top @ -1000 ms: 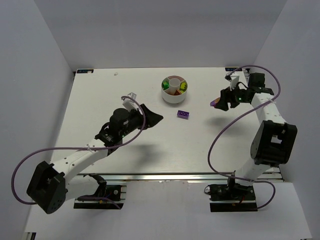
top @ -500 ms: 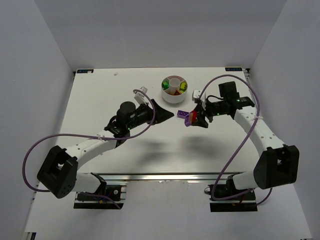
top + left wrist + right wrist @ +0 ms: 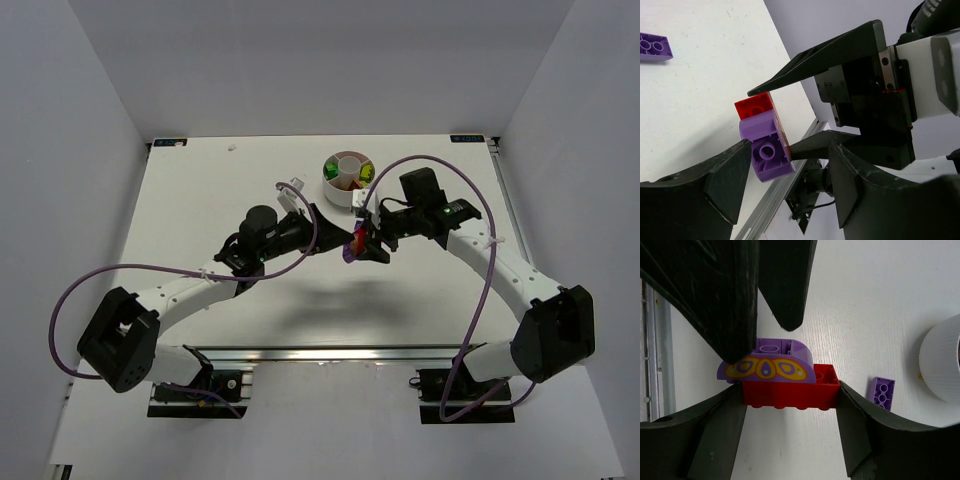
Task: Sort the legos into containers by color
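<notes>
My right gripper (image 3: 790, 390) is shut on a red lego (image 3: 790, 389) with a purple curved lego (image 3: 767, 366), printed yellow, stuck on top. It holds the pair above the table, near the centre in the top view (image 3: 352, 246). My left gripper (image 3: 790, 150) is open, and its fingers (image 3: 785, 285) straddle the purple curved lego (image 3: 765, 152). I cannot tell whether they touch it. A flat purple lego (image 3: 881, 392) lies on the table by the white dish (image 3: 347, 195). The dish's compartments hold green, yellow-green, orange and red legos.
Both arms meet just in front of the dish, grippers (image 3: 340, 236) nearly touching. The table's near edge with a metal rail (image 3: 330, 352) lies in front of the grippers. White walls enclose the table on three sides.
My right arm has swung left from the far right to the centre, carrying the red and purple pair. My left gripper has moved right to meet it and now straddles the purple lego.
</notes>
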